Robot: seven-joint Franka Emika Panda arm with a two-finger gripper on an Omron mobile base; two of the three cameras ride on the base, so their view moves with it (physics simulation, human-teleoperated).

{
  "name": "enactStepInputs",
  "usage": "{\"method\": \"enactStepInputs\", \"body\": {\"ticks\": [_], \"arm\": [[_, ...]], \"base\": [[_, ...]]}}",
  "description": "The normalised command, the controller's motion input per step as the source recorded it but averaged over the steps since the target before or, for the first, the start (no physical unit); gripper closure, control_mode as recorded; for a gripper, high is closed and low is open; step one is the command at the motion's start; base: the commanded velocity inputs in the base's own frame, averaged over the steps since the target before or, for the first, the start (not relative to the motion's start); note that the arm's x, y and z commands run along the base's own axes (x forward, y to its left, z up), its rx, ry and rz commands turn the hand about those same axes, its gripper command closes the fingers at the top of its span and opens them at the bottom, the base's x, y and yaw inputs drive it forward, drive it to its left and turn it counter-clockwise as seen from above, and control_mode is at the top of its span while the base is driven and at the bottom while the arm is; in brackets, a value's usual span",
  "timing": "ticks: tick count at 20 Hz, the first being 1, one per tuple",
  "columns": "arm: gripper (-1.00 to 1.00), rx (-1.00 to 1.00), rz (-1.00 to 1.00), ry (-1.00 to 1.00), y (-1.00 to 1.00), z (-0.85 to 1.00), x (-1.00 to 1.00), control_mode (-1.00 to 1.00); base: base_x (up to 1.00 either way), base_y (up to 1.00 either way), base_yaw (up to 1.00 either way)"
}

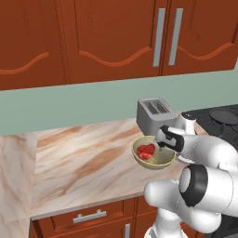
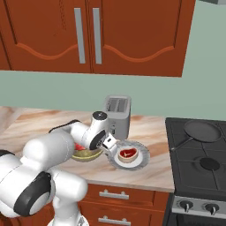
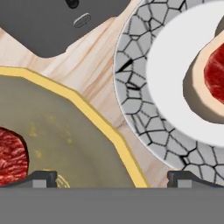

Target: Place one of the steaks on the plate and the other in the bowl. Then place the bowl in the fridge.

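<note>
The olive-yellow bowl (image 1: 160, 160) stands on the counter in front of the toaster, with one red steak (image 1: 146, 151) lying inside it. Right beside it sits the white plate (image 2: 140, 161) with its grey speckled rim, and the other steak (image 2: 127, 153) rests in its middle. My gripper (image 3: 113, 179) hangs open just above the bowl's yellow rim (image 3: 100, 124), on the side that faces the plate (image 3: 135, 105). Nothing is held between its fingertips (image 3: 43, 179). The arm hides part of the bowl (image 2: 86, 154) in the right base view. The fridge is out of view.
A steel toaster (image 1: 155, 112) stands close behind the bowl and plate. A black stove (image 2: 198, 154) with a dark frying pan (image 2: 202, 130) lies to the right. Red-brown cabinets hang overhead. Marble counter (image 1: 83, 158) stretches away to the left.
</note>
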Motion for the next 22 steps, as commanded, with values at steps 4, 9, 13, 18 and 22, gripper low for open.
{"method": "enactStepInputs", "body": {"ticks": [4, 9, 13, 18, 22], "arm": [[-1.0, 0.0, 0.0, 0.0, 0.1, -0.2, 0.0, -1.0], [1.0, 0.0, 0.0, 0.0, 0.27, -0.21, -0.05, -1.0], [1.0, 0.0, 0.0, 0.0, 0.51, -0.2, -0.15, -1.0], [1.0, 0.0, 0.0, 0.0, 0.61, -0.44, -0.25, -1.0], [1.0, 0.0, 0.0, -0.05, 0.17, -0.13, -0.57, -1.0]], "base": [[0.0, 0.0, 0.0], [0.0, 0.0, 0.0], [0.0, 0.0, 0.0], [0.0, 0.0, 0.0], [0.0, 0.0, 0.0]]}}
